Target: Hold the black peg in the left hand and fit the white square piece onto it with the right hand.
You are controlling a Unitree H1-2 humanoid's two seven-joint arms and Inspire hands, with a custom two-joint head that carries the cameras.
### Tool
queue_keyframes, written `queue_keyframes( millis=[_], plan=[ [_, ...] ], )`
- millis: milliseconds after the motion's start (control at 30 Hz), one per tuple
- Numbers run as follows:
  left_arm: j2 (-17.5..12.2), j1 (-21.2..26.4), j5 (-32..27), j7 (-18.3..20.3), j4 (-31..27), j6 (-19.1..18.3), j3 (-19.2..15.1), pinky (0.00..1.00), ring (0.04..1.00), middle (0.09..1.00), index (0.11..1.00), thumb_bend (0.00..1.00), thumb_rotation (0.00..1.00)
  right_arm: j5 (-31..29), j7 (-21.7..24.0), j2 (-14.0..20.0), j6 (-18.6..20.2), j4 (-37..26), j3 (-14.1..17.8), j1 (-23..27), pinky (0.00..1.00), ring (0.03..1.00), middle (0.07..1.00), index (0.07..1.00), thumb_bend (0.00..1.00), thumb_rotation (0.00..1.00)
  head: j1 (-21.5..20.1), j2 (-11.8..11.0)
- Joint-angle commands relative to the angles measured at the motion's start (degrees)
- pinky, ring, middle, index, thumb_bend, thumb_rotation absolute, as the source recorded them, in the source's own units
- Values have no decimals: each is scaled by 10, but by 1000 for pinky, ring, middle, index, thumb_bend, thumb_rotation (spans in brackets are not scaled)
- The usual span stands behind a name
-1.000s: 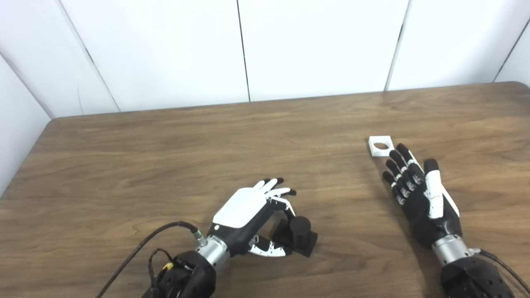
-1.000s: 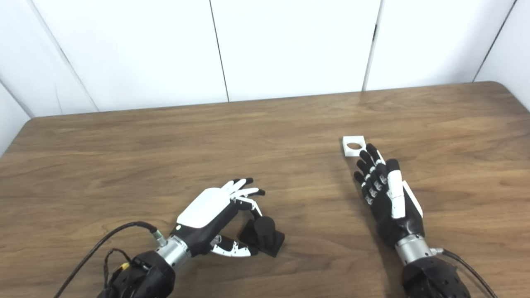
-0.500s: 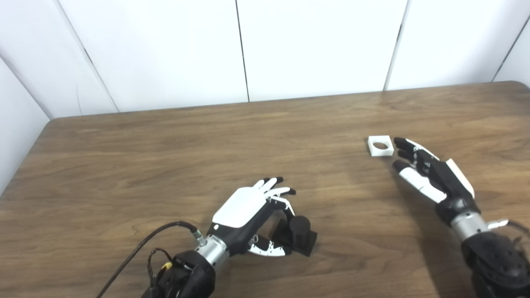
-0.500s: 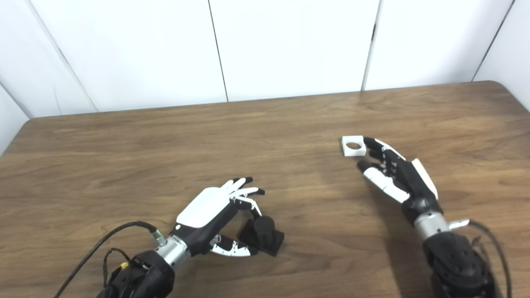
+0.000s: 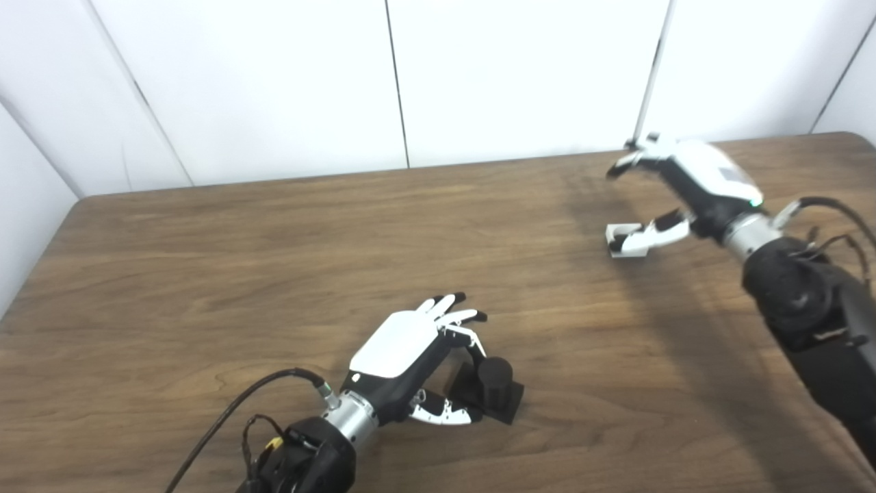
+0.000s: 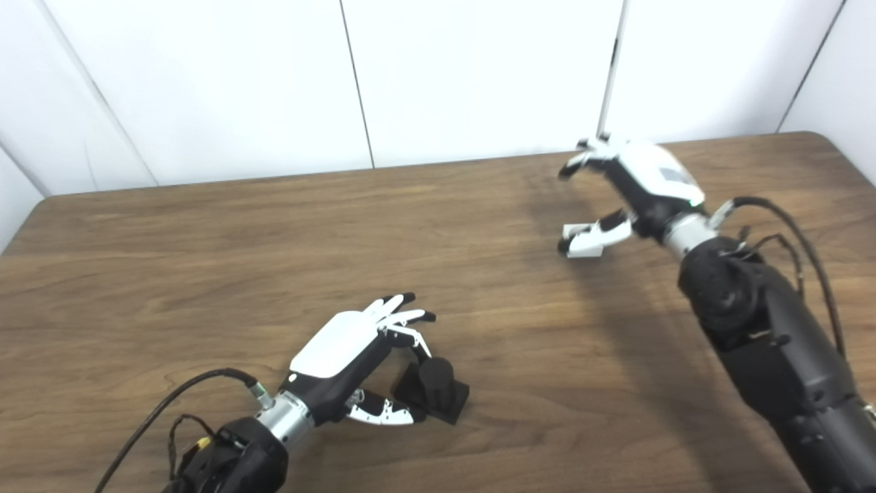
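The black peg [image 5: 494,389], a short cylinder on a square black base, stands on the wooden table [image 5: 274,246] near the front middle. My left hand [image 5: 410,352] rests beside it, fingers and thumb spread around the peg without closing on it. The white square piece [image 5: 626,248] with a round hole lies at the right, partly hidden by my right thumb. My right hand [image 5: 674,188] hovers above it, palm down, fingers curled apart over the far side and thumb low in front of the piece. It holds nothing.
White wall panels [image 5: 520,75] rise behind the table's far edge. A black cable [image 5: 233,418] trails from my left wrist. My right forearm [image 5: 814,322] crosses the right side of the table.
My right hand has swung forward and turned palm down over the white piece. The left hand and the peg have stayed put. The camera shifted slightly.
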State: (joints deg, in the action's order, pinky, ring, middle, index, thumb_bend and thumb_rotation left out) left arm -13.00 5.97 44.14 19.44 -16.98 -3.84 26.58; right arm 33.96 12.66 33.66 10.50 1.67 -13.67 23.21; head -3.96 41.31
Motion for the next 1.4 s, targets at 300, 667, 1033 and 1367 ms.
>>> queue_keyframes(
  millis=[300, 667, 1033, 1367],
  plan=[
    [-6, -3, 15, 3, 9, 1, -1, 1000, 1000, 899, 490, 524, 69, 39, -3, 4, -35, 87, -9, 71, 1000, 1000, 965, 760, 923, 278, -11, -10],
    [-6, -3, 19, 0, 12, 2, 2, 1000, 1000, 902, 491, 524, 70, 49, 2, 0, -46, 137, -26, 102, 1000, 1000, 964, 762, 939, 309, -11, -15],
    [-7, 1, 22, 4, 13, 0, 2, 1000, 1000, 903, 491, 524, 72, 54, -5, -3, -59, 163, -32, 113, 981, 1000, 951, 741, 926, 323, -9, -15],
    [-7, 1, 24, -2, 15, 5, 2, 1000, 1000, 896, 490, 524, 71, 57, -6, -2, -74, 175, -38, 115, 955, 999, 932, 617, 855, 291, -7, -13]
  ],
)
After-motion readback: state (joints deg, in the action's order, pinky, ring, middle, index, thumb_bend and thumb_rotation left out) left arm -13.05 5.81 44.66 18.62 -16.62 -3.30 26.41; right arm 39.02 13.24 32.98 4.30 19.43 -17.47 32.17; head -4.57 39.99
